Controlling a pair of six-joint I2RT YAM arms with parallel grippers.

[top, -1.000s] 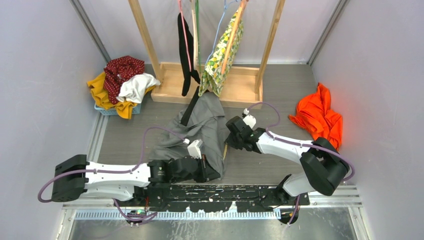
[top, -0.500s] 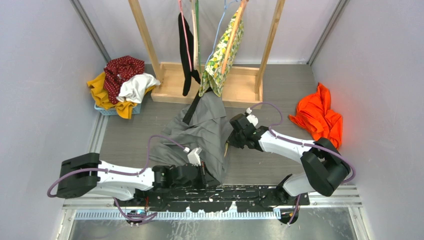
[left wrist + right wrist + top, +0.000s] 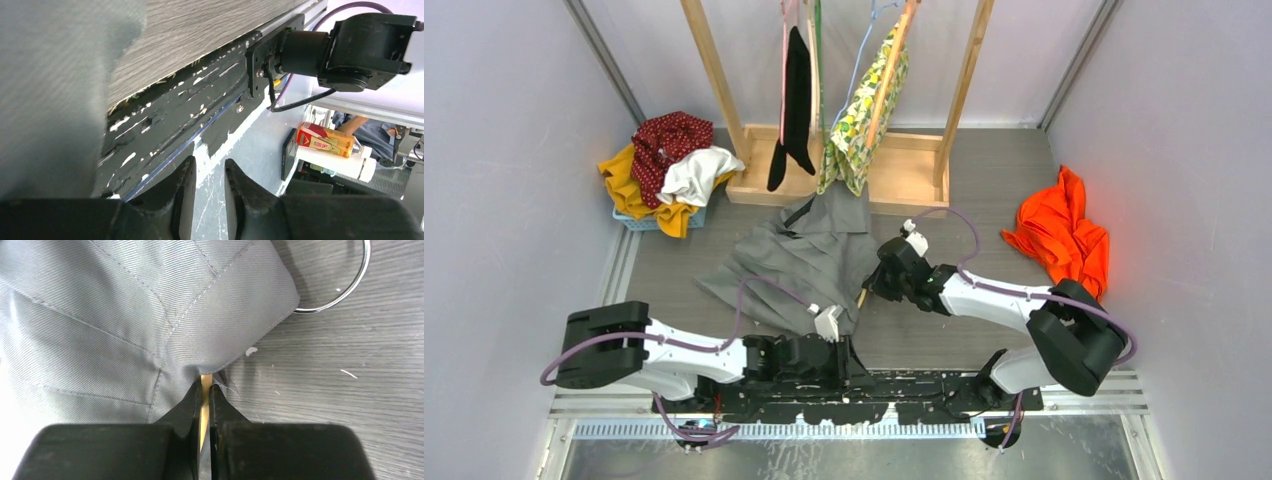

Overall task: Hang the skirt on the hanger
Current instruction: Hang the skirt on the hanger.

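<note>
My left gripper: slightly spread, holding nothing.
My right gripper: pinching the wooden hanger at the grey skirt edge.

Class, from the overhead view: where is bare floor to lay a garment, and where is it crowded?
Bare: between laundry basket and grey skirt; between wooden rack base and orange cloth. Crowded: the middle, around the skirt.
</note>
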